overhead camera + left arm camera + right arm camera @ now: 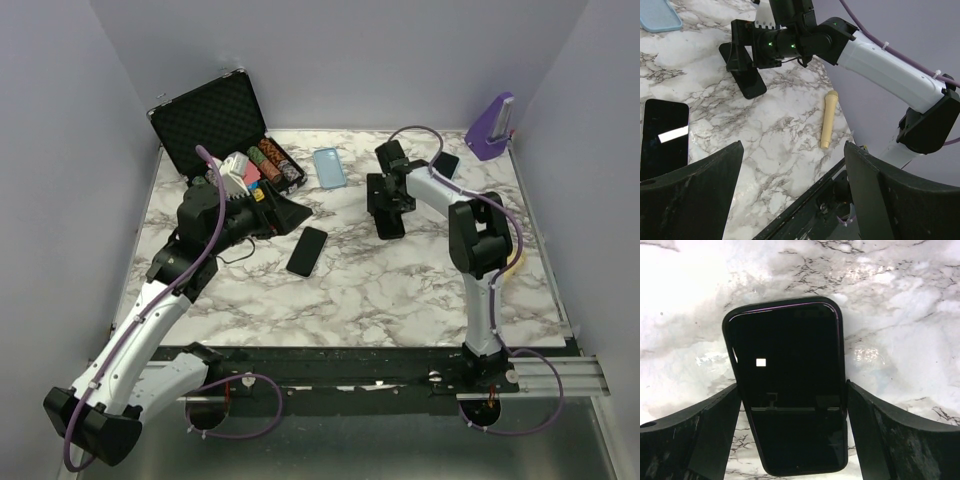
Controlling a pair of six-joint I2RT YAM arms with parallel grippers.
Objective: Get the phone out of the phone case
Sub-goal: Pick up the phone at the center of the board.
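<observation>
A black phone in a dark case (pixel 790 385) lies flat, screen up, on the marble table (pixel 900 300). My right gripper (pixel 793 386) is open and straddles it, one finger along each long edge, close to the rim. From above, the right gripper (pixel 388 205) hangs over that phone (pixel 391 226) at the table's middle back. A second black phone (pixel 307 251) lies bare near the centre and shows again at the left edge of the left wrist view (pixel 662 137). My left gripper (pixel 290 215) is open well above and left of it; in its own view the left gripper (pixel 793 150) holds nothing.
A light blue phone case (pixel 329 167) lies at the back. An open black chip case (pixel 215 125) stands at the back left. Another dark phone (pixel 446 165) and a purple stand (pixel 490 125) are at the back right. A beige stick (pixel 829 120) lies by the right edge.
</observation>
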